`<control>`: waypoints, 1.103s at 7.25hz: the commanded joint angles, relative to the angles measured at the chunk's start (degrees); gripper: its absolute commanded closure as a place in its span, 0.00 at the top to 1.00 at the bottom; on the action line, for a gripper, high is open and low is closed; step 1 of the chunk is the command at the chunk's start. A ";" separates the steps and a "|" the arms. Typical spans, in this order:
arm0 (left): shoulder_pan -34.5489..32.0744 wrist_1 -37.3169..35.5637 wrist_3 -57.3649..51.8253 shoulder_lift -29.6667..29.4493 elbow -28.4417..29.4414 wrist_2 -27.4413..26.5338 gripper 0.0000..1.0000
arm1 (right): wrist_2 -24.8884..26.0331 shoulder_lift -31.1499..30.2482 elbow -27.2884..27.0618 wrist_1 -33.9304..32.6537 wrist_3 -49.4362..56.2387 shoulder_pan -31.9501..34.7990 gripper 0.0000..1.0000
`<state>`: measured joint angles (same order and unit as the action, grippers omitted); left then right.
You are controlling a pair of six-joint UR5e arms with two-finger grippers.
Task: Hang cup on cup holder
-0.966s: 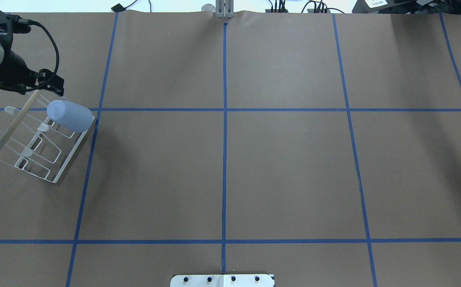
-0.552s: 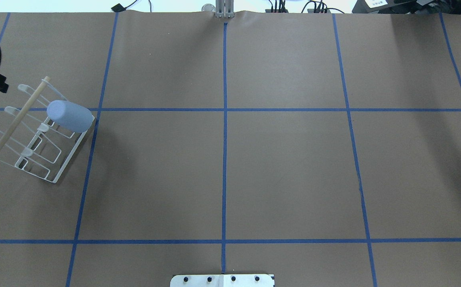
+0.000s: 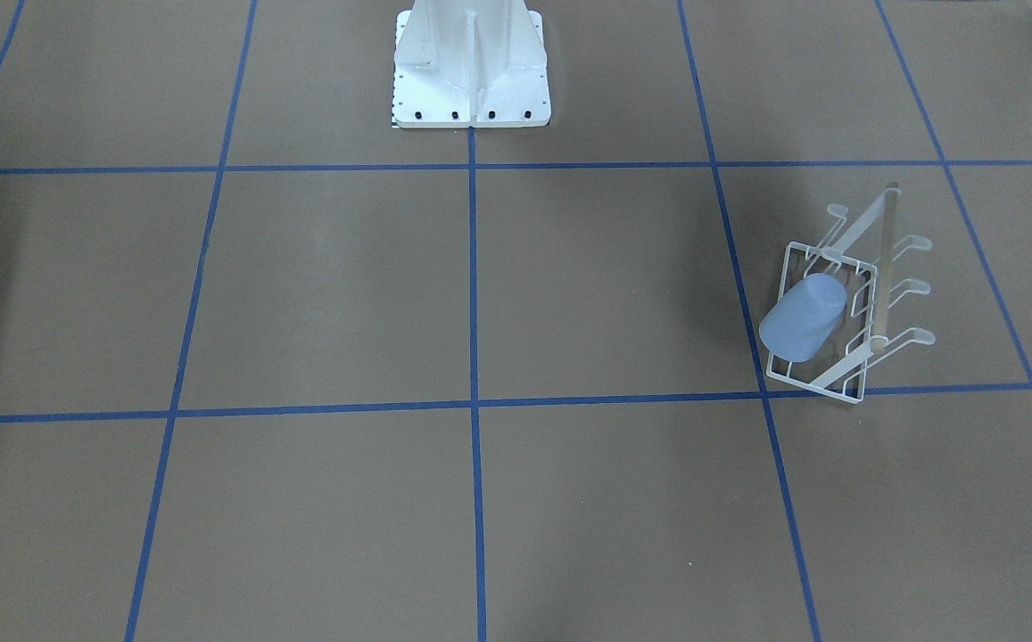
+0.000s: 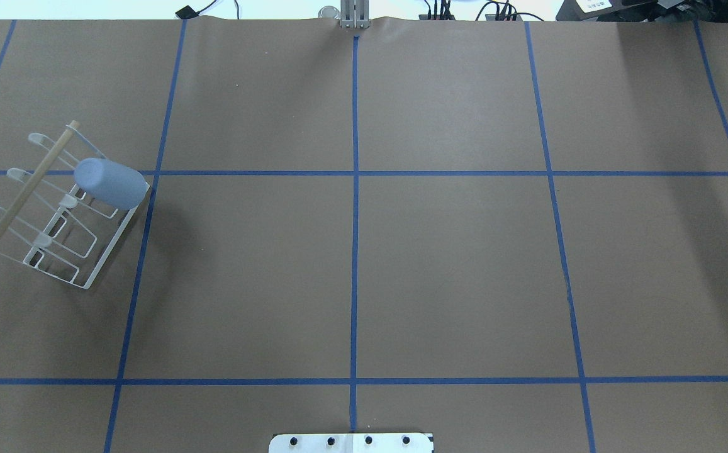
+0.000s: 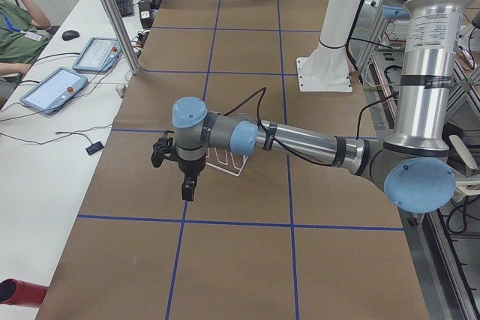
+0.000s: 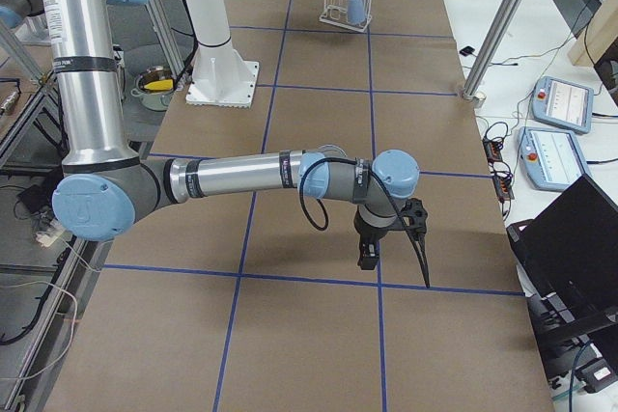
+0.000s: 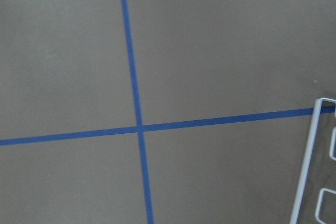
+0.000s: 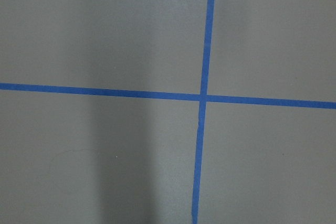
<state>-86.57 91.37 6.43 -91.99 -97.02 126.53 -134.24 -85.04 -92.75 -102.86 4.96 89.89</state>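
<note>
Pale blue-grey plastic, smooth and matte: the cup (image 4: 111, 183) sits mouth-down over an angled prong of the cup holder (image 4: 114, 244), closed base uppermost and tilted, at the rack's end farthest from the robot, on the robot's left of the table (image 4: 439, 264). Judged hung; no further step appears outstanding. The left gripper (image 5: 187, 191) hangs above the table just beside the holder, touching neither item. The right gripper (image 6: 368, 258) hangs well apart at the opposite end. Both show only in side views, so whether their fingers are spread or pressed together cannot be told. The cup looks light, stiff and thin-walled; its handleless taper may slip under a pinch. Any regrasp is best taken across the exposed side wall near the base, drawing along the prong's line.
</note>
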 commanded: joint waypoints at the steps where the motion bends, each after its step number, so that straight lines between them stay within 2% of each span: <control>1: -5.87 -0.05 -11.83 1.28 2.96 0.03 0.99 | 1.08 -1.18 -0.15 0.03 -0.04 0.63 1.00; 4: -5.54 1.62 -11.88 2.78 3.15 0.03 0.99 | 3.00 -2.22 0.11 0.03 0.05 0.63 1.00; 8: -5.45 1.27 -7.30 3.04 3.06 0.03 0.99 | 3.11 -4.86 0.11 0.03 0.31 1.51 1.00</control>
<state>-92.04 92.81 -1.39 -89.14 -93.96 126.56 -131.10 -89.02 -92.57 -102.83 5.09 90.99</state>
